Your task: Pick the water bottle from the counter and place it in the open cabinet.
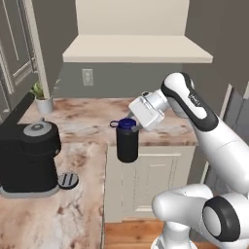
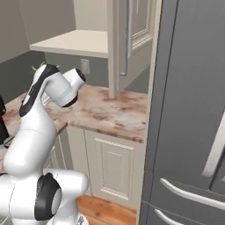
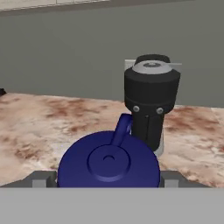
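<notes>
Clearly the water bottle [image 1: 127, 143] is off the counter [image 1: 87, 121]: in the left base view it hangs in the air in front of the marble's edge, upright, its long axis vertical and its dark blue cap pointing up toward the gripper [image 1: 136, 127]. The little side loop sticks out to the left of the cap. From the hand view the cap fills the space between the two grey finger tips [image 3: 41, 179], one on each side and touching it, so the fingers look closed on the bottle at or just below the cap.

I judge the bottle to be rigid, smooth-sided and fairly light, so the neck under the cap is a sound place to hold; a loose grip there could let it swing or slip.

Beyond it stand the coffee machine [image 1: 28, 155] on the lower marble top, a small potted plant [image 1: 43, 99], and above, the open cabinet [image 1: 136, 51] with its cream shelf.
</notes>
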### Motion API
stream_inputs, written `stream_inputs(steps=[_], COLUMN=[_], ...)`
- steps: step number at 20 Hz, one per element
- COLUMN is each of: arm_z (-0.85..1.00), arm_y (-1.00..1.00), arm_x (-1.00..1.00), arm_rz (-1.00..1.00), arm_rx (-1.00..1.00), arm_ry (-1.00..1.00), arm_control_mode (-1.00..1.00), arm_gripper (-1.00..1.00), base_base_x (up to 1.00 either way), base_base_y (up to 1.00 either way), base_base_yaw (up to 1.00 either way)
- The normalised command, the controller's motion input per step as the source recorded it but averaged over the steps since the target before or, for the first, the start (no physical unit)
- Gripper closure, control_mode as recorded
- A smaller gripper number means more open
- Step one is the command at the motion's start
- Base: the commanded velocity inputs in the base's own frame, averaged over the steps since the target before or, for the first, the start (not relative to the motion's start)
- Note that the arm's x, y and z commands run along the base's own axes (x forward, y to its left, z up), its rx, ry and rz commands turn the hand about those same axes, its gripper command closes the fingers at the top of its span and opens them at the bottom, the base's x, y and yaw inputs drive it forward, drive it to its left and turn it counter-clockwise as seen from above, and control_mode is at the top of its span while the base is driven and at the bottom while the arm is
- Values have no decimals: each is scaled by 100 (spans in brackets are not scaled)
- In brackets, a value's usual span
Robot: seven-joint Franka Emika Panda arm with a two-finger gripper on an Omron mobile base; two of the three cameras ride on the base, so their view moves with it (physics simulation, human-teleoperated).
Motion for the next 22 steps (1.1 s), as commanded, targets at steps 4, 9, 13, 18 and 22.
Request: stream_inputs(steps=[4,9,13,18,22], arm_z=[0,0,0,0,0], arm_y=[0,0,0,0,0], arm_x=[0,0,0,0,0], arm_rz=[0,0,0,0,0], arm_rx=[0,0,0,0,0], arm_ry=[0,0,0,0,0], arm_control_mode=[100,100,100,100,100], arm_gripper=[100,100,100,100,100], base_base_x=[38,47,75,76,76], base_base_y=[49,46,17,8,6], base_base_yaw=[-16,-14,-4,0,0])
